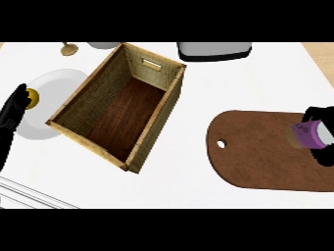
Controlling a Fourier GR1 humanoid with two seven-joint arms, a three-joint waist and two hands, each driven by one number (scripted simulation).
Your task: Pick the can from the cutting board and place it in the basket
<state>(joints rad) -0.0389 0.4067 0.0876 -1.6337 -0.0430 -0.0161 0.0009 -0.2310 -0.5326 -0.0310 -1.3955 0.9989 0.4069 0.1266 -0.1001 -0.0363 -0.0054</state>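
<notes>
**With Right Hand [333, 117] Curled on the Can [310, 133], Left Hand [13, 106] Lies Open by the Plate [56, 81]**

Where the brown cutting board [263, 157] reaches the right edge of the view, the purple can sits over the board's far right end, wrapped in the right hand. Black fingers [327, 155] curl round it from above and below, so only its purple side and a paler end show. Whether the can's base touches the board cannot be told.

Left of the cutting board, and apart from it, the basket [97, 88] stands on the white tabletop [198, 93]. It is a long box with woven walls and a dark wood floor, set at a slant, its inside bare. A small hole [221, 143] pierces the board's rounded end, the end nearer the basket.

At the left edge the left hand has its fingers straight and together, holding nothing, over a white plate just beside the basket. A small yellow thing [33, 97] lies on that plate at the fingertips. A grey appliance [214, 49] stands at the tabletop's far edge.
</notes>
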